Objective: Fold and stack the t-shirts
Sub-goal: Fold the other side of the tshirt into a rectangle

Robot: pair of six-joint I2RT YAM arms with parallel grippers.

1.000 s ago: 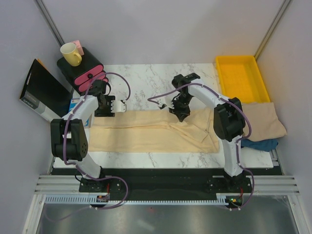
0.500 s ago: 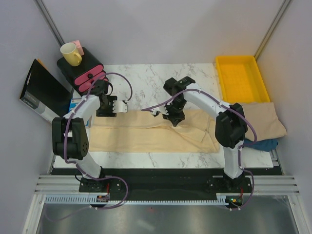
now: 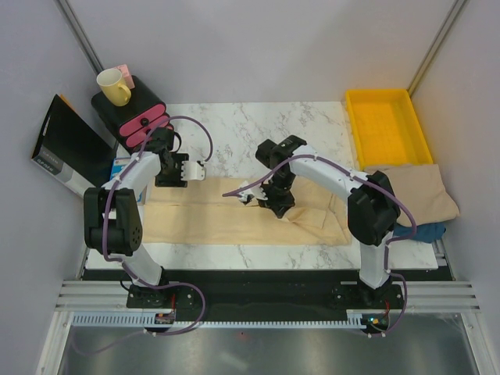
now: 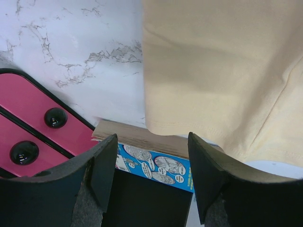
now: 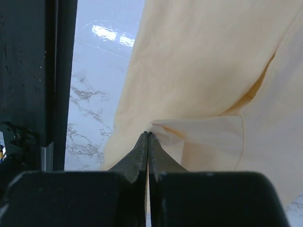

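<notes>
Here, right end effector (image 5: pixel 148 136) pinching t-shirt (image 5: pixel 203 71) fold

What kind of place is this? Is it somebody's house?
Probably a robot test booth in a lab, not a house: left arm and right arm bolted to a metal rail, plain walls around the marble table, a t-shirt spread for folding.

A t-shirt (image 3: pixel 226 219) lies across the table's (image 3: pixel 234 129) near half; tray (image 3: pixel 387 125) far right, mug (image 3: pixel 113 86) far left.
</notes>
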